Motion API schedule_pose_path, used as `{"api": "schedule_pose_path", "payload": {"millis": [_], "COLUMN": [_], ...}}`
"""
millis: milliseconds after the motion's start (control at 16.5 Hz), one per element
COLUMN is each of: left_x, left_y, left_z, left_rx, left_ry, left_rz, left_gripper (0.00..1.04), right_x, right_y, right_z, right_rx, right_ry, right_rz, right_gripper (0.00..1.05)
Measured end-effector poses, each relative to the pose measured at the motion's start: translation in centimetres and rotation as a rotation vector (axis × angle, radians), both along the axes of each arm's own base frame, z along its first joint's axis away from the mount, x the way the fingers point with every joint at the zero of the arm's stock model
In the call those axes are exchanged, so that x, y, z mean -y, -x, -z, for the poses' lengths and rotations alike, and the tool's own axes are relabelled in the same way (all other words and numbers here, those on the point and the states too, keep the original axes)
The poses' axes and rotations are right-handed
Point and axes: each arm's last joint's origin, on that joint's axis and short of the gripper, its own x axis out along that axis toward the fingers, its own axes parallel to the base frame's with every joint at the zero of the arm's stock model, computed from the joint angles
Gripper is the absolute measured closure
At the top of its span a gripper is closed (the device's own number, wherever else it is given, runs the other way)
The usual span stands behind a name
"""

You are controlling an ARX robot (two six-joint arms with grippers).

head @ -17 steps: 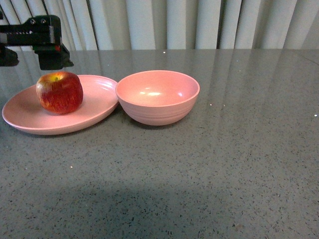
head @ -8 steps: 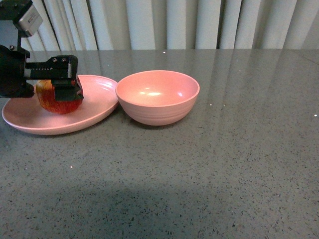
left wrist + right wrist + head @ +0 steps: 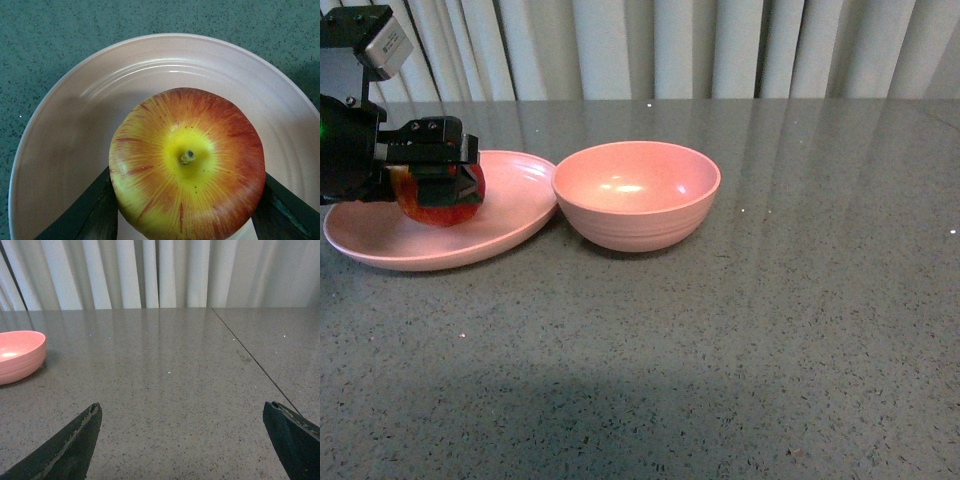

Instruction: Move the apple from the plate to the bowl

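L gripper (image 3: 186, 174) round apple (image 3: 187, 150) on plate (image 3: 70, 130)

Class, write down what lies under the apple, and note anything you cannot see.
Under the apple lies the pink plate, bare all around it. The patch directly beneath is hidden by the apple itself.

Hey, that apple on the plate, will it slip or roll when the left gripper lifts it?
The apple looks firm and smooth-skinned, so it probably won't deform but might slip in the left gripper, which meets only its sides. Being round, it would likely roll on the shallow plate if released off-centre.
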Motion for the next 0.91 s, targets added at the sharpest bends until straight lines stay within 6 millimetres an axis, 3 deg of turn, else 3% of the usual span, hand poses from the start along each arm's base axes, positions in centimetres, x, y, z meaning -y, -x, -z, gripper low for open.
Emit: {"api": "schedule_pose_path", "payload": {"millis": [121, 242, 363, 605, 908], "left_x": [-0.2, 0.3, 1.8, 5.3, 9.7], "left_y": [0.4, 1.3, 1.7, 1.6, 0.2], "left_z": [-1.6, -7.2, -10.3, -10.6, -8.0], "left_rx": [0.052, 0.227, 0.309, 0.286, 0.168], "left_ry": [-0.001, 0.027, 0.053, 0.081, 0.113], "left_rz": [0.000, 0.067, 0.147, 0.292, 0.430], "left_gripper": [0.40, 0.40, 0.40, 0.41, 0.41], "right_x": [0.0, 0.0, 0.0, 0.0, 0.0], "right_y": [0.0, 0.0, 0.0, 0.0, 0.0], "right_z": [0.0, 0.0, 0.0, 0.0, 0.0], "right_rx": [0.000, 0.000, 0.000, 0.000, 0.000], "right_ry": [0.000, 0.000, 0.000, 0.000, 0.000], "right_rz": [0.000, 0.000, 0.000, 0.000, 0.000], "right_gripper": [0.07, 0.07, 0.07, 0.07, 0.07]}}
